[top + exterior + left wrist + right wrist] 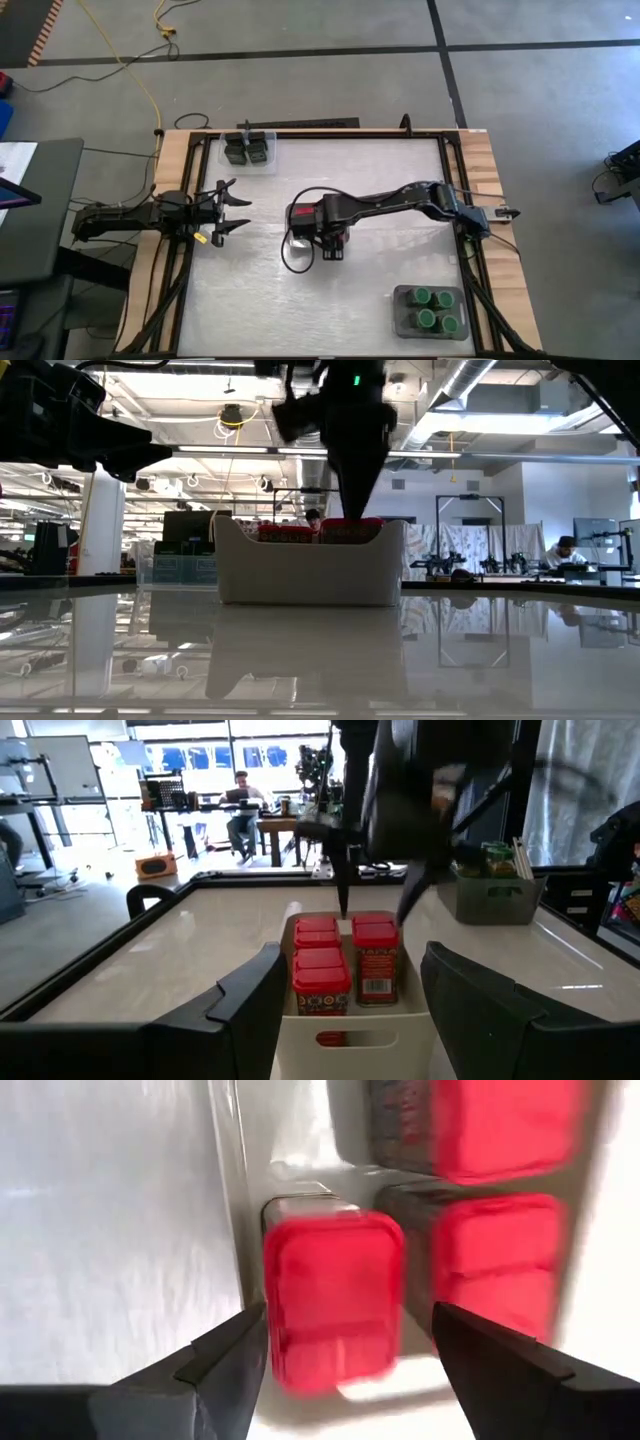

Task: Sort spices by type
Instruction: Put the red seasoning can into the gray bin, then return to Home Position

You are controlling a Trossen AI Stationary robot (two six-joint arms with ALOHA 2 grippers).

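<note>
The right gripper (335, 243) hangs over the white bin (310, 575) in the middle of the high view. In the right wrist view its fingers (215, 1365) stand apart on both sides of a red-capped jar (333, 1302), and I see a gap on each side, so the jar looks released and already standing in the bin. Two other red jars (322, 982) stand in the bin, close together.

What could go wrong, in my judgement: if the gripper lifts while one finger is touching the cap, it may drag the jar up or tip it against its neighbour. The fingers are also near the bin wall, and a sideways move could push the whole bin, because it stands free on the table.

The jars stand upright, long axis vertical, caps to the ceiling. In the left wrist view the label of one jar faces that camera.

The left gripper (232, 212) waits at centre left of the high view, fingers spread and empty. The black jars (247, 150) sit in a tray at upper centre-left and the green jars (432, 308) in a tray at lower right.
</note>
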